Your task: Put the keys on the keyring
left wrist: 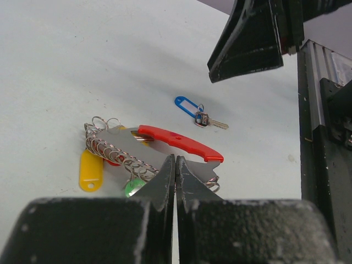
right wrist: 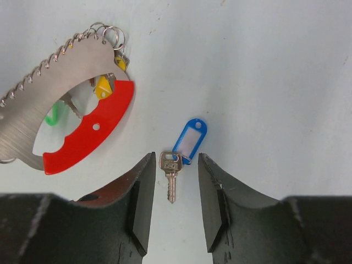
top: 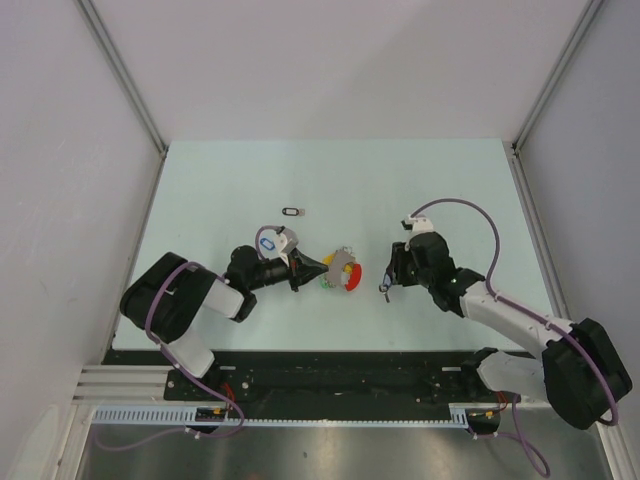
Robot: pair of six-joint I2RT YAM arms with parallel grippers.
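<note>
The keyring is a metal plate with a red curved band, wire rings, and yellow and green tags. My left gripper is shut, its tips meeting on the plate's near edge. The keyring also fills the upper left of the right wrist view. A silver key with a blue tag lies on the table just right of the keyring. My right gripper is open and low, one finger on each side of that key. A black-tagged key lies alone farther back.
The table is pale green with white walls on three sides. A metal rail runs along the near edge by the arm bases. The two grippers face each other about a hand's width apart at the table's middle.
</note>
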